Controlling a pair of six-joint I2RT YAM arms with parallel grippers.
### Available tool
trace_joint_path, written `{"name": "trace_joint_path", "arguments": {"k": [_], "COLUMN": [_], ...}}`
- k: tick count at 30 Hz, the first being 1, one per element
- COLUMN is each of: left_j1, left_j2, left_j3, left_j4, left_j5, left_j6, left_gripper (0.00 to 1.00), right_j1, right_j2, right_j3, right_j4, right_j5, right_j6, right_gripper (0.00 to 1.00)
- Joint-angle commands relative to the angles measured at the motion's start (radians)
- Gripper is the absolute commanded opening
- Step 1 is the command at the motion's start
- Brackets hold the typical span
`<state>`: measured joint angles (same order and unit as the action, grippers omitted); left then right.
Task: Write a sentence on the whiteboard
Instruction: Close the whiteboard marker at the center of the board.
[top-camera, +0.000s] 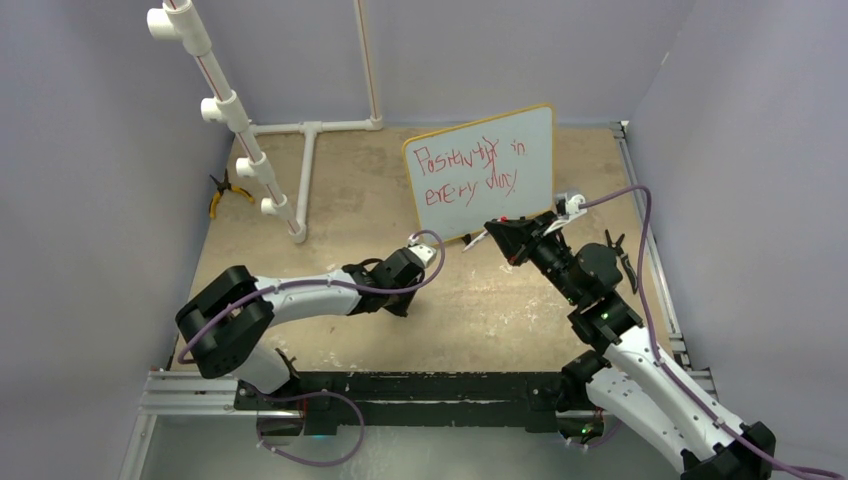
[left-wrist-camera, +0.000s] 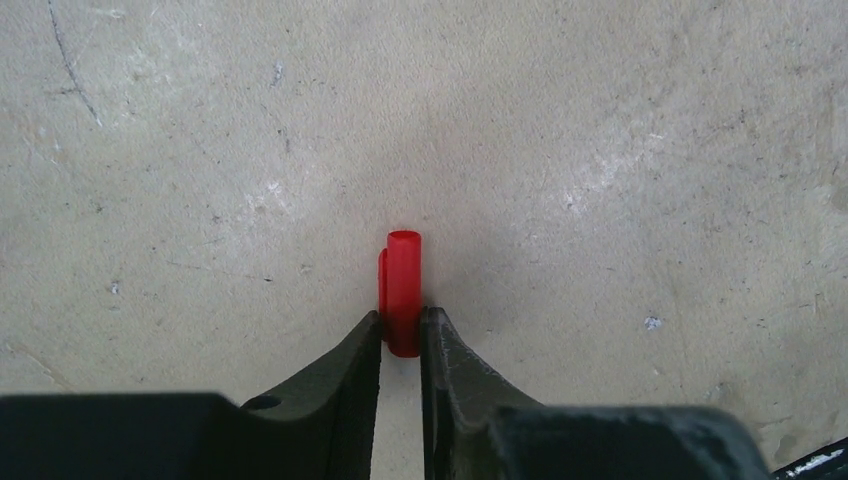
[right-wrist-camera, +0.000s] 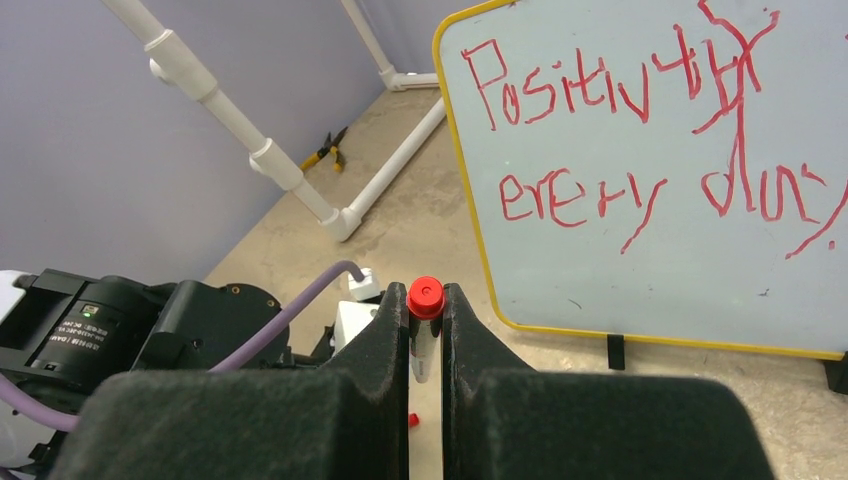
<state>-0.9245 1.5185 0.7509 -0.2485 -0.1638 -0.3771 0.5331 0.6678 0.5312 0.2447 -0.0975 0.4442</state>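
The whiteboard (top-camera: 535, 182) stands on small black feet on the far half of the table (top-camera: 330, 215), at about 1 o'clock from the table's middle in the overhead view. It leans slightly and its written face is turned toward the arms. The sentence (top-camera: 455, 158) runs across it in thin red handwriting on two lines. The top line reads roughly "Positivity in" and the lower one "every day". A few stray strokes cross the end of the first word.

The right gripper (right-wrist-camera: 425, 308) sits just at 6 o'clock of the board's lower edge, near the feet. Its jaws are closed on a marker (right-wrist-camera: 425, 294). The marker's red end sticks up between the fingertips, and a strip of its white barrel shows in the narrow slot below.

The left gripper (left-wrist-camera: 402, 320) is low over the bare table, at about 7 o'clock from the board and between 7 and 8 o'clock of the right gripper. Its jaws are pinched on a small red cap (left-wrist-camera: 403, 272), with one fingertip against each side of the cap's near end. The rest of the cap pokes out past the tips over the tabletop.

A white pipe frame (top-camera: 232, 110) rises at 11 o'clock of the table. Yellow-handled pliers (top-camera: 225, 192) lie near the wall at 10 o'clock, well apart from both grippers.
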Motion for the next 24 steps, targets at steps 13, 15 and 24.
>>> {"name": "trace_joint_path", "arguments": {"k": [13,15,24], "left_j1": [-0.011,-0.011,-0.01], "left_j2": [-0.22,-0.256,-0.348], "left_j3": [-0.161,-0.192,-0.305], "left_j4": [0.332,0.404,0.612], "left_j5": [0.118,0.17,0.253], "left_j6": [0.049,0.051,-0.011], "left_gripper": [0.0,0.0,0.0], "right_j1": [0.0,0.001,0.002], "right_j2": [0.148,0.168,0.254], "right_j3": [-0.008,-0.041,-0.072], "right_j4": [0.008,0.083,0.195], "right_j5": [0.029,-0.031,-0.139], "right_j6": [0.213,0.253,0.309], "right_gripper": [0.0,0.0,0.0]}}
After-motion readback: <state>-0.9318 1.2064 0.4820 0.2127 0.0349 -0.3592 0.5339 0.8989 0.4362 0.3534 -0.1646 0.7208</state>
